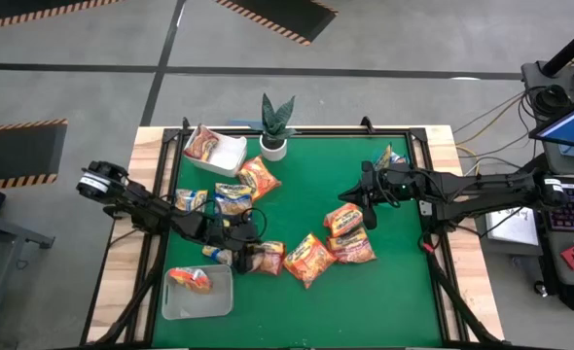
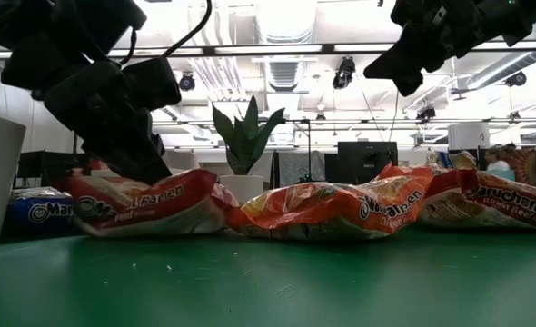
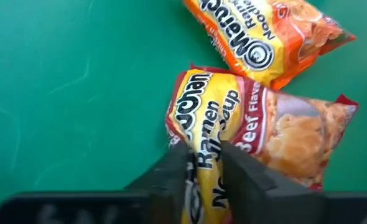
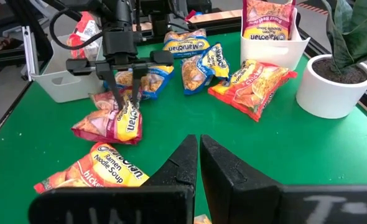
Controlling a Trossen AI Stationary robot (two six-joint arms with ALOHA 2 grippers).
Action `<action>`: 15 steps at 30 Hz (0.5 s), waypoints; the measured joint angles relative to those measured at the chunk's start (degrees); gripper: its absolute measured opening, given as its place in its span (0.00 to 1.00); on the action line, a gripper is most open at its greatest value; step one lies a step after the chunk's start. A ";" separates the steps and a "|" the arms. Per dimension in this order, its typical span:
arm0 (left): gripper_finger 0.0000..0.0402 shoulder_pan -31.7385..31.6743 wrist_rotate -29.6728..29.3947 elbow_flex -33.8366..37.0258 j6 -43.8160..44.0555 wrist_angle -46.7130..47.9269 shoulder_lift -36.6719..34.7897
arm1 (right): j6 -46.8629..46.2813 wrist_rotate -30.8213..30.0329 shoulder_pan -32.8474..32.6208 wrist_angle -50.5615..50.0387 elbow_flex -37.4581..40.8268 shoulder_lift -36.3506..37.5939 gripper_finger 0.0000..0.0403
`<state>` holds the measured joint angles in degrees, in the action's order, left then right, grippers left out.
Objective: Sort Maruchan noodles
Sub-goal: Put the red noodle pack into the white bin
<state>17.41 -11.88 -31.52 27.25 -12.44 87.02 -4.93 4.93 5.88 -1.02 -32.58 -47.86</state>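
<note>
Maruchan noodle packets lie scattered flat on the green mat [image 1: 404,292]. My left gripper [image 3: 205,177] [image 4: 126,111] is down at a red beef packet [image 3: 277,130] [image 1: 266,259] near the mat's near left and closing on it. An orange packet [image 3: 264,34] lies just beyond that one. Over the mat's right half, my right gripper [image 4: 199,155] [image 1: 353,199] hangs shut and bare above a cluster of orange-red packets [image 1: 347,233]. Two blue packets [image 1: 233,197] and an orange one [image 1: 259,177] lie at the far left. My left gripper pinches the red packet's yellow-label part [image 3: 206,152], near one short end, between its two fingers. The wrapper bulges up into a ridge between them. The fingers [image 4: 117,93] slant down on it from above. The packet lies on the mat.
A white tray [image 1: 231,156] at the far left holds a red packet, and a white tray [image 1: 219,303] at the near left holds an orange one. A potted plant [image 1: 275,126] stands at the far edge. One packet [image 1: 389,157] lies at the far right.
</note>
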 joint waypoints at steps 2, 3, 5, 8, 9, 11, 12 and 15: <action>0.08 0.02 0.00 -0.48 -0.74 -0.01 0.00 | 0.00 0.00 0.01 -0.02 0.00 0.00 0.02; 0.04 0.02 0.00 -0.69 -1.05 0.00 0.00 | 0.00 0.00 0.00 0.00 0.00 0.00 0.02; 0.02 0.01 -0.26 -1.24 -1.25 0.16 0.00 | 0.00 0.00 0.00 -0.01 0.00 0.00 0.02; 0.01 0.02 -1.39 -2.32 -1.78 0.72 -0.06 | 0.00 0.00 -0.02 -0.01 0.00 0.00 0.02; 0.01 0.02 -1.88 -2.79 -2.29 1.15 -0.24 | -0.01 0.00 0.01 -0.04 0.00 0.00 0.02; 0.01 0.02 -3.11 -4.15 -3.55 3.12 -0.85 | -0.11 0.00 0.00 -0.04 0.00 0.00 0.02; 0.00 0.02 -4.00 -5.02 -4.40 4.55 -1.26 | -0.28 0.00 0.01 -0.04 0.00 0.00 0.02; 0.00 0.02 -7.76 -8.26 -7.53 11.09 -3.45 | -0.44 0.00 0.01 -0.06 0.00 0.00 0.02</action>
<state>17.43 -19.63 -39.78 19.72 -1.34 83.57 -5.37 4.93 5.89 -1.07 -32.58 -47.86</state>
